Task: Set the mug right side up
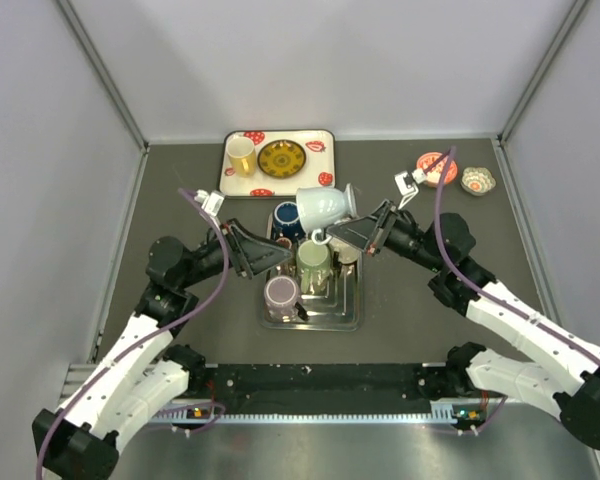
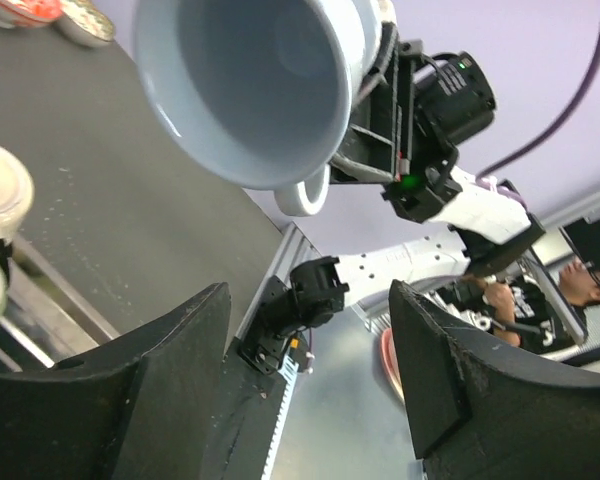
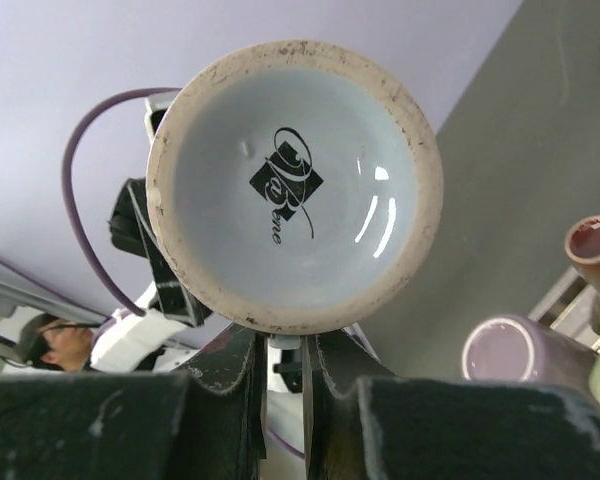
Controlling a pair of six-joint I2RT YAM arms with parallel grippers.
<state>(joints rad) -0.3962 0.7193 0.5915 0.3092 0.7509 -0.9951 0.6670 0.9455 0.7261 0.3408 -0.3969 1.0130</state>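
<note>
Mug [image 1: 323,205] hangs sideways: glazed ceramic, stiff, probably slippery, breakable. Right fingers [image 3: 230,390] pinch it near the handle [image 2: 305,190]; left fingers [image 2: 170,400] gape beside, best taking its rim [image 2: 210,165].

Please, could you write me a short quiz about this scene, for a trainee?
1. True or false: the left hand is closed on the pale blue mug.
2. The right hand grips the mug by: A the rim, B the handle, C the base.
3. Fill in: the mug's mouth faces the ___ arm.
Key: 1 false; 2 B; 3 left.
</note>
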